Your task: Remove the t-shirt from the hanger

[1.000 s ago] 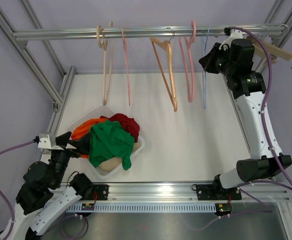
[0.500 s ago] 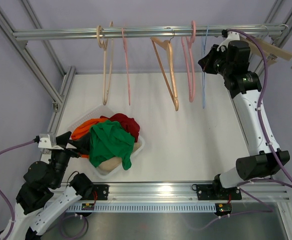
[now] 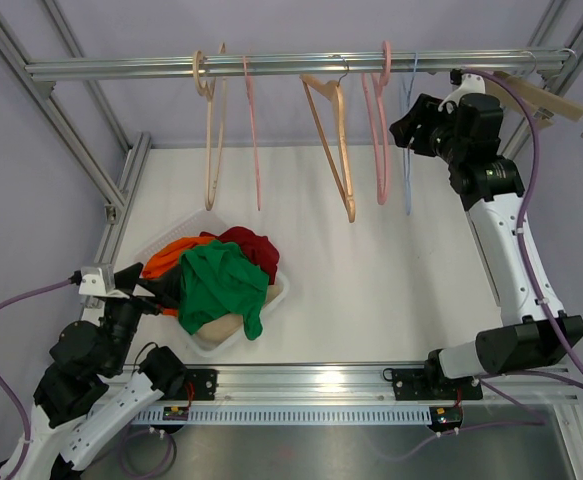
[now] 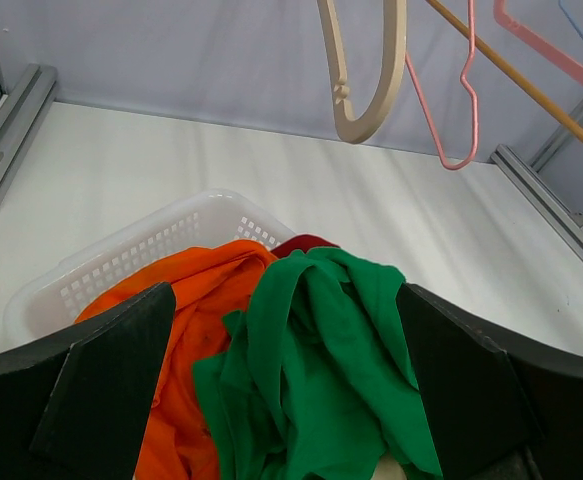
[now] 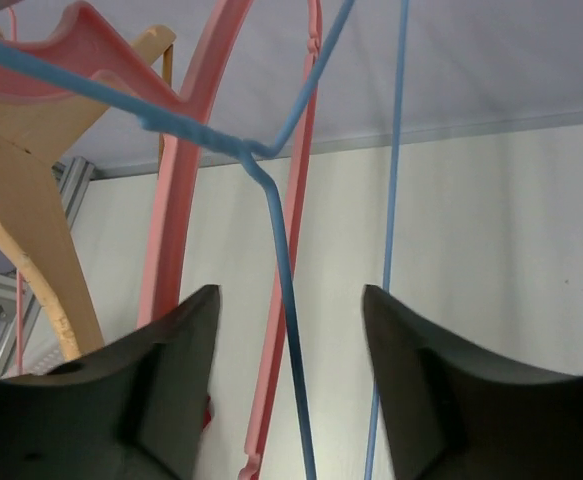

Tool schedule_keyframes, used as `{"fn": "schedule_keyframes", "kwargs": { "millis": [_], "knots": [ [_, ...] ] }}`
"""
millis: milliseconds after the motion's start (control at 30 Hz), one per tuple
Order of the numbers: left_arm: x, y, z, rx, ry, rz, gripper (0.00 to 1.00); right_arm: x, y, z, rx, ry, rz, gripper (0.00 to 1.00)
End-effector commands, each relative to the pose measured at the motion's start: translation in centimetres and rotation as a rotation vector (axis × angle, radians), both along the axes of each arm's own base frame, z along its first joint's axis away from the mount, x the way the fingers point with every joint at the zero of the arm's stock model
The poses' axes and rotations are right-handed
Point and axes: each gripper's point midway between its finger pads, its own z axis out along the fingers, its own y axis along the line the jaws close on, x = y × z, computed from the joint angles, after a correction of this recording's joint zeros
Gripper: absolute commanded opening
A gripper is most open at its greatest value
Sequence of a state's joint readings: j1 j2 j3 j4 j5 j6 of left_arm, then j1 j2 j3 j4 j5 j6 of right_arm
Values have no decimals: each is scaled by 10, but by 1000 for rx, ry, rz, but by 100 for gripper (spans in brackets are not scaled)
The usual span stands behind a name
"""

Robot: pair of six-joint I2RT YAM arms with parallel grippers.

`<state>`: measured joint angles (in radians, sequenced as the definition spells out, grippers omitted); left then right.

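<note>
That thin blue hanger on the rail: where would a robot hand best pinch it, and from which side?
Probably the blue hanger on its side wire just below the shoulder bend, coming from the right, away from the pink hanger. The wire hangs nearly upright there with free space around it, and the right gripper has its open fingers on either side of it.

t-shirt (image 3: 221, 285) on top was plain green. orange garment (image 3: 166, 258) and dark red garment (image 3: 251, 245) were plain too. basket (image 4: 141, 250) was white with a grid pattern. along the silver rail (image 3: 271, 66): cream hanger (image 3: 209, 150), thin pink hanger (image 3: 255, 150), tan wooden hanger (image 3: 343, 180), thick pink hanger (image 3: 379, 150), blue wire hanger (image 3: 408, 180). table (image 3: 391, 270) was white.
</note>
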<state>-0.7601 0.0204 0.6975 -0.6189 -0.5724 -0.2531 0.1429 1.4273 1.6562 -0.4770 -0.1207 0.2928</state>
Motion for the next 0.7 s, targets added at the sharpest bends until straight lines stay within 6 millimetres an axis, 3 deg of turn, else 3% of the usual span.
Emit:
{"fn": "schedule_keyframes", "kwargs": {
  "millis": [0, 33, 100, 133, 167, 200, 233, 267, 300, 333, 367, 400, 433, 467, 533, 567, 667],
  "knots": [
    [3, 4, 6, 4, -21, 28, 99, -30, -11, 46, 38, -114, -41, 73],
    [3, 5, 6, 2, -21, 32, 99, -45, -12, 59, 57, -142, -37, 78],
    [4, 8, 5, 3, -15, 54, 99, -62, -10, 59, 99, -147, -33, 90],
    [5, 9, 5, 2, -15, 60, 99, -84, -13, 77, 126, -210, -32, 93],
    [5, 10, 4, 3, -14, 67, 99, -90, -13, 61, 155, -186, -38, 98],
    [5, 10, 5, 1, -13, 72, 99, -99, -13, 61, 174, -202, -35, 99],
    [6, 10, 4, 2, -11, 73, 99, -123, -15, 76, 212, -267, -32, 99],
    [6, 10, 4, 0, -11, 73, 99, -128, -16, 56, 223, -239, -39, 99],
    [6, 10, 4, 3, -10, 73, 99, -136, -17, 53, 238, -253, -45, 99],
    [6, 10, 4, 4, -9, 75, 99, -160, -20, 61, 269, -302, -45, 100],
    [6, 10, 5, 3, -11, 75, 99, -163, -22, 40, 275, -273, -60, 99],
    [6, 11, 5, 2, -12, 80, 99, -171, -24, 34, 283, -277, -63, 99],
    [6, 12, 5, 8, -12, 84, 99, -191, -26, 36, 310, -318, -62, 99],
    [6, 16, 6, 7, -12, 104, 99, -192, -26, 10, 317, -278, -69, 99],
    [6, 20, 6, 6, -13, 121, 99, -212, -26, -6, 356, -290, -60, 99],
    [5, 23, 6, 0, -18, 137, 99, -209, -28, -35, 346, -242, -82, 99],
    [7, 28, 0, 7, -7, 169, 99, -217, -41, -82, 315, -176, -156, 100]
  ]
}}
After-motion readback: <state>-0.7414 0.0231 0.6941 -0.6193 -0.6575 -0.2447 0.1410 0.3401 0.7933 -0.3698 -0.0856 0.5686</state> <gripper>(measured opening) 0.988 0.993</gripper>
